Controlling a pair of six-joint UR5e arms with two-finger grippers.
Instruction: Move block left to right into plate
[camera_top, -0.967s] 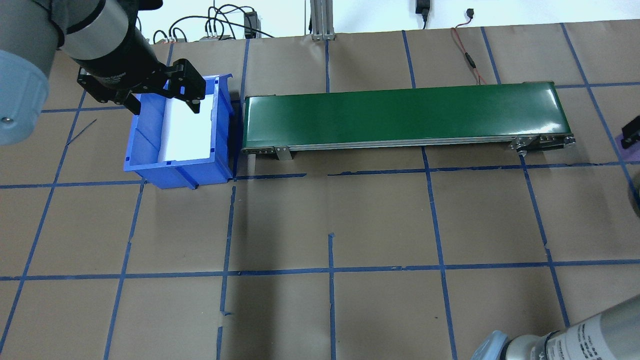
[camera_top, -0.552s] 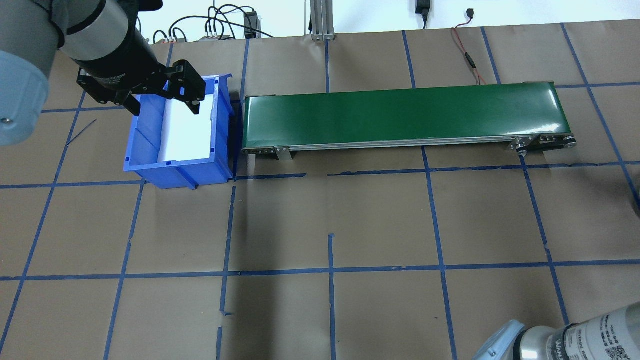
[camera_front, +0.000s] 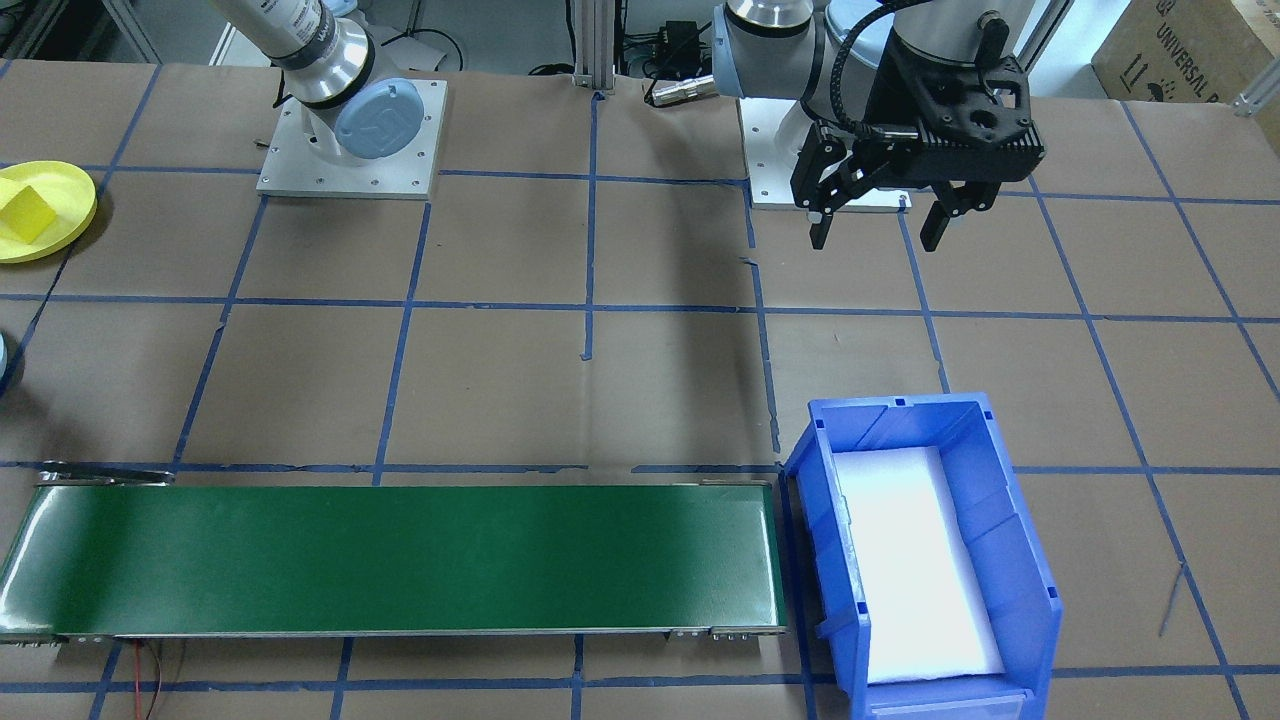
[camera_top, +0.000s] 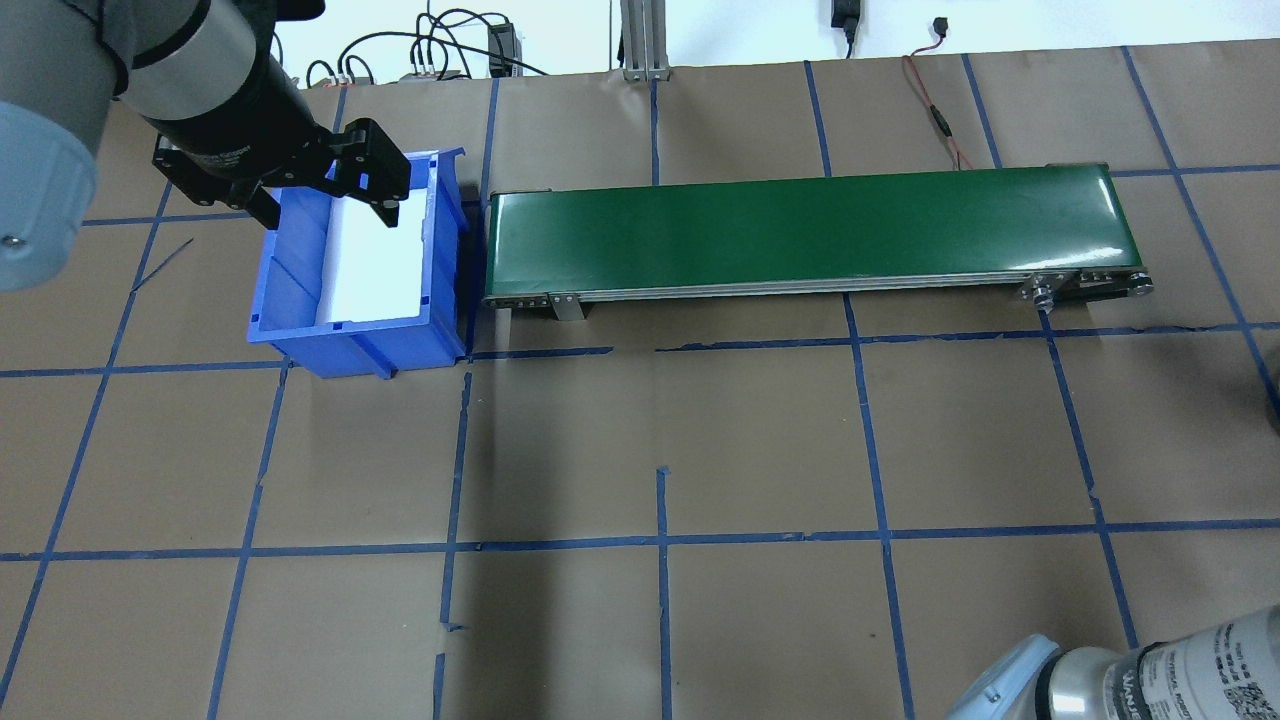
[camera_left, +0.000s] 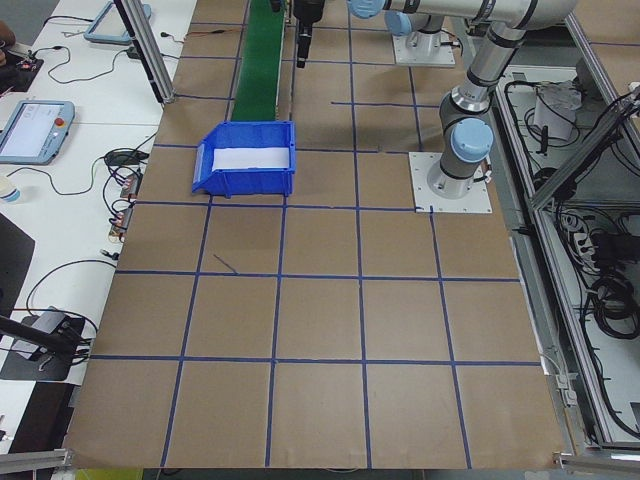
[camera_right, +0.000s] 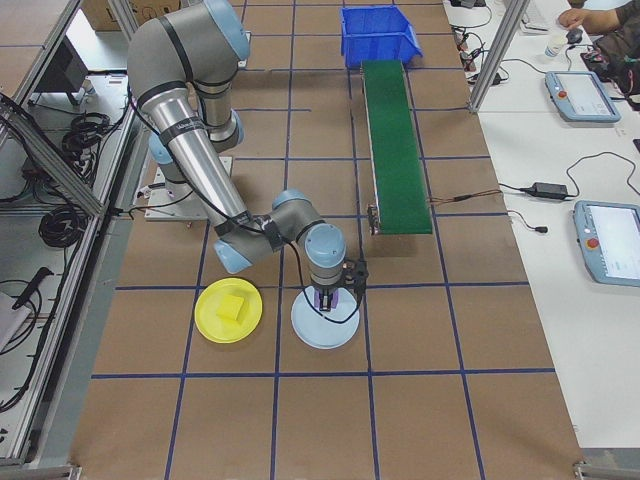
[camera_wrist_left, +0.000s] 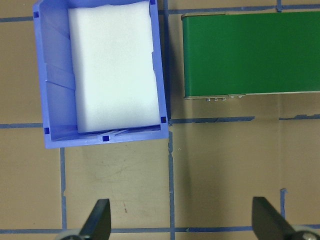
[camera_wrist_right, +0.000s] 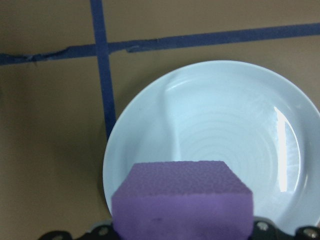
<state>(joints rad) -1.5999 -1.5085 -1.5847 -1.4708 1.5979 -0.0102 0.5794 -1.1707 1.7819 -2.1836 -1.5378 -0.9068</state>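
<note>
The right gripper (camera_wrist_right: 182, 235) has its jaws clamped on a purple foam block (camera_wrist_right: 182, 200), matte and finely pitted, held low in the right wrist view above a smooth, glossy pale blue plate (camera_wrist_right: 210, 135). In the right side view that gripper (camera_right: 333, 300) hangs over the pale plate (camera_right: 325, 325), and the round yellow plate (camera_right: 229, 310) lies just beside it, lower left of centre, with a yellow block (camera_right: 232, 308) inside its raised rim. The left gripper (camera_front: 878, 225) hovers with jaws wide apart and empty, above the brown paper-covered table (camera_front: 500, 380) with its blue tape grid, short of the blue plastic bin (camera_front: 925, 550) lined with white foam. A second ago the right gripper showed at the overhead view's right edge; now only its arm's elbow is there, lower right. The green conveyor belt (camera_top: 810, 230) lies bare, with open table in front of it.
</note>
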